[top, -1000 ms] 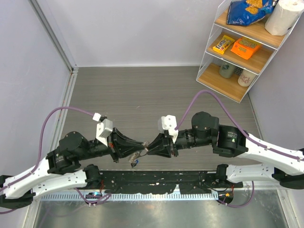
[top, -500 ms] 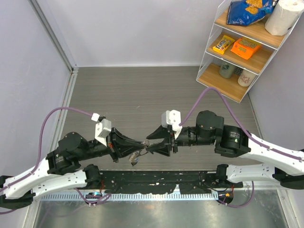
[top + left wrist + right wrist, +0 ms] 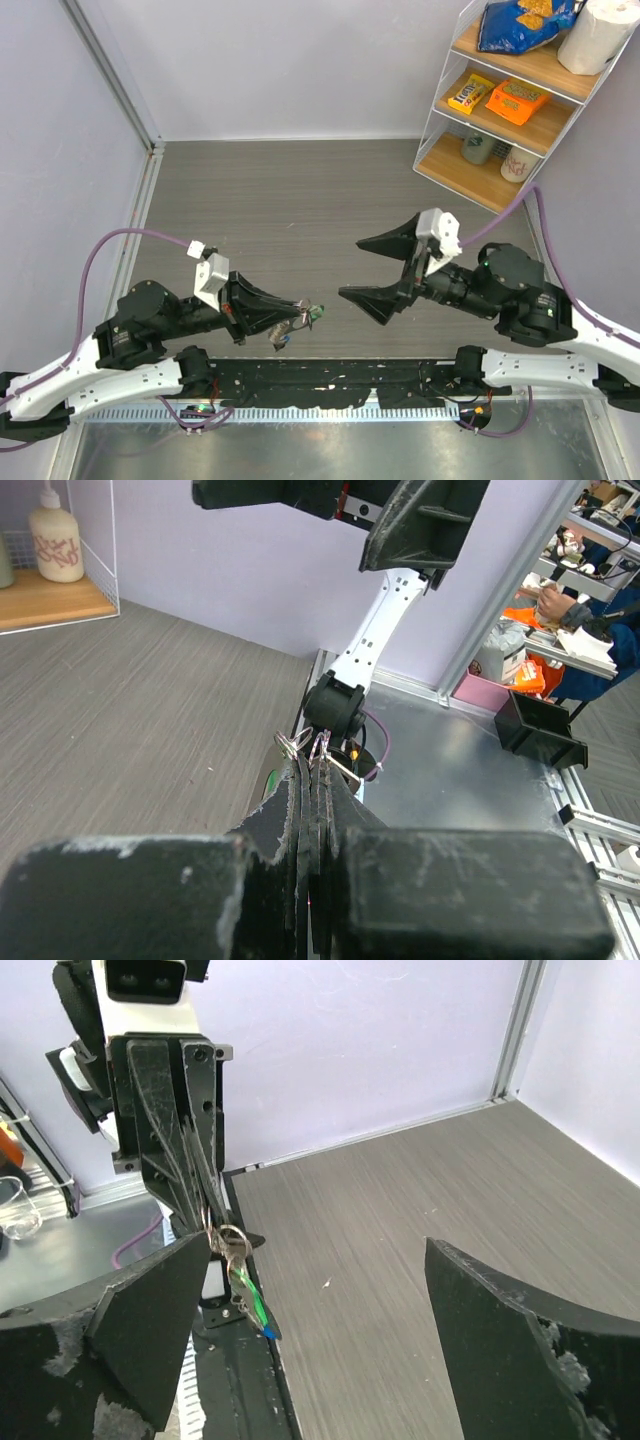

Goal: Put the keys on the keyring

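Tho tiny in the top view, shows up fine close in: keyring (image 3: 231,1240) pinched btwn the pressed-together tips of the left end effector (image 3: 300,310), held up over the near edge of the table (image 3: 300,200). Keys (image 3: 250,1298) hanging from it, green & blue heads lowest. Right end effector (image 3: 352,268) spread wide, facing the ring from the right side, well apart from it & the keys. Shelf unit (image 3: 450,165) off in the far right corner.

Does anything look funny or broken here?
Nothing looks broken or spilled. The keys dangle in the air from the keyring, pinched in the left pincer. The right pincer is wide open nearby, holding nothing.
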Controlling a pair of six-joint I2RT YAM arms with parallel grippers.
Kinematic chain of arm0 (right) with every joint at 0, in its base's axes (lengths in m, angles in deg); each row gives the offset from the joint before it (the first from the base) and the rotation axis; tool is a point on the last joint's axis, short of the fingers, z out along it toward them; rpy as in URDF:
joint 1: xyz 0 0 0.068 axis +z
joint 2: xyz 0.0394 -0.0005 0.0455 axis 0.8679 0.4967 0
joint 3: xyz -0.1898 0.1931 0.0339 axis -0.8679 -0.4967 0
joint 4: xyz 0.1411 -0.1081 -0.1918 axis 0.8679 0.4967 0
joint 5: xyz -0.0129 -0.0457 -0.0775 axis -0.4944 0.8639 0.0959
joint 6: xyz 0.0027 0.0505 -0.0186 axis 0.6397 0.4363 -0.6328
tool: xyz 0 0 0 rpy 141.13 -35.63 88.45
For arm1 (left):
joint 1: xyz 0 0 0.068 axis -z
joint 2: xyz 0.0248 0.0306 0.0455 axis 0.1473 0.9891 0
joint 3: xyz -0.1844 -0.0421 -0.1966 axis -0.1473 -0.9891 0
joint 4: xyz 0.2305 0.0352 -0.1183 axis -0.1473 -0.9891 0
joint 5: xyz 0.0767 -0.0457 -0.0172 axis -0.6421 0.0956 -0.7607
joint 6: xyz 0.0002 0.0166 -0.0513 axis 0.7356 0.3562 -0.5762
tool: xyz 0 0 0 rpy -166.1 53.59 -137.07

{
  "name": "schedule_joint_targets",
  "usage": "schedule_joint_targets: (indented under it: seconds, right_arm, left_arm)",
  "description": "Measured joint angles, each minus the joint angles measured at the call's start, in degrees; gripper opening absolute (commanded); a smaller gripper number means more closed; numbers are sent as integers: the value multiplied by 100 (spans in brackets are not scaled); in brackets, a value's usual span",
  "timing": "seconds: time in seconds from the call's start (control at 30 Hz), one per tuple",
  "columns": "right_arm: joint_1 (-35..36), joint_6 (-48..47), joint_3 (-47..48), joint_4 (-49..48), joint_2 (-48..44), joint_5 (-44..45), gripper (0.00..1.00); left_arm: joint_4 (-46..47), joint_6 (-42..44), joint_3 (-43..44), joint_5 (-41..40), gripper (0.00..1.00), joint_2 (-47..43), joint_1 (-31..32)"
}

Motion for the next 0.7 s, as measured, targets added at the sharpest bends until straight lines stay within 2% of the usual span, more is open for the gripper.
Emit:
schedule_joint_targets:
  seconds: [0.2, 0.27, 0.4, 0.5, 0.7]
  right_arm:
    - [0, -483, -804, -396, -693, -101, 95]
    - [0, -595, -907, -479, -719, -286, 99]
    - [-4, -737, -935, -457, -450, -800, 85]
    - [-2, -822, -752, -278, -2, -1167, 79]
    - [35, -1038, -638, -140, 522, -1429, 59]
  left_arm:
    - [-50, 33, 0, -17, 0, -9, 0]
    - [-103, 76, 0, -57, 0, -22, 0]
    - [-122, 127, 0, -168, 0, -48, 0]
    - [-122, 151, 0, -275, 0, -48, 0]
    - [-61, 258, -57, -367, 0, -31, 0]
